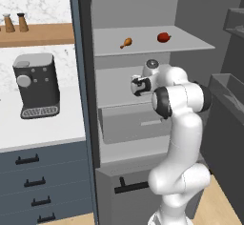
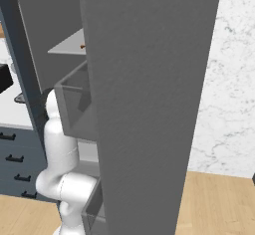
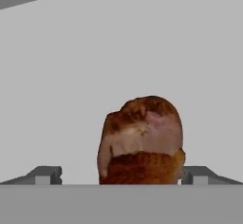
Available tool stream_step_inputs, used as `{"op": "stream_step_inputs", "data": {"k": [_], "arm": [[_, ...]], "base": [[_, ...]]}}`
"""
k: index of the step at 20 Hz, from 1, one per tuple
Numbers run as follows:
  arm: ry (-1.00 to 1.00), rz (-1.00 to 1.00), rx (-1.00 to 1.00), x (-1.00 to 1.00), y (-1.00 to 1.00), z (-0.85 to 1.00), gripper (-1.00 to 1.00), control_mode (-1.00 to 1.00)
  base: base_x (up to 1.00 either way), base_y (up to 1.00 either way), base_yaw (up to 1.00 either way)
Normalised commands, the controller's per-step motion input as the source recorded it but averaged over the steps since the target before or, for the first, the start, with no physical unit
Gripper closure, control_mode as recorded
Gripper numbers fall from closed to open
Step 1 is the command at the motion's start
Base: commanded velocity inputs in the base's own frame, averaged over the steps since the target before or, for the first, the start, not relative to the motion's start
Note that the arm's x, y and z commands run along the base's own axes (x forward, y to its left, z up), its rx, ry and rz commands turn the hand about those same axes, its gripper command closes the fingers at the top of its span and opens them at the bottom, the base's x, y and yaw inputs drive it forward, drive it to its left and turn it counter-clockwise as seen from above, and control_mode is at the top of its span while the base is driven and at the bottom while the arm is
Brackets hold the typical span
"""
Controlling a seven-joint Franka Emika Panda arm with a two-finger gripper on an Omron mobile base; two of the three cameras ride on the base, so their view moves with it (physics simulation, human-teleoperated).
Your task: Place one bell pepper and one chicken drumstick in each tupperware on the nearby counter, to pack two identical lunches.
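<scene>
Drumstick point(image 3: 141, 140) fills the hand view between the two dark finger tips, with the end effector point(image 3: 121, 175) spread wide and gripping nothing, apparently lined up for a grasp. From the left base view, a drumstick point(image 1: 126, 42) lies on the open fridge's upper shelf point(image 1: 190, 43), a red pepper point(image 1: 163, 37) at its 3 o'clock. Worktop point(image 1: 43, 128) with the coffee machine point(image 1: 35, 86) lies at the fridge's 9 o'clock.

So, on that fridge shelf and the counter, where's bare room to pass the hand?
Shelf: bare between chicken drumstick and bell pepper, and right of the pepper. Counter: bare in front of the coffee machine. The drumstick crowds the space between the open gripper tips.
</scene>
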Motion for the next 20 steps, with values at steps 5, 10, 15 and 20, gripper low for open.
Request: {"op": "stream_step_inputs", "data": {"k": [5, 10, 15, 20], "arm": [[0.03, -0.05, -0.01, 0.0, 0.0, -0.64, 1.0, -1.0], [0.0, 0.0, 0.0, 0.02, 0.0, -0.12, 1.0, -1.0], [0.01, 0.04, 0.0, -0.95, 0.06, -0.24, 1.0, -1.0], [0.0, 0.12, -0.07, -1.0, 0.38, 0.0, 1.0, -1.0]], "base": [[0.0, 0.0, 0.0], [0.0, 0.0, 0.0], [0.0, 0.0, 0.0], [0.0, 0.0, 0.0]]}}
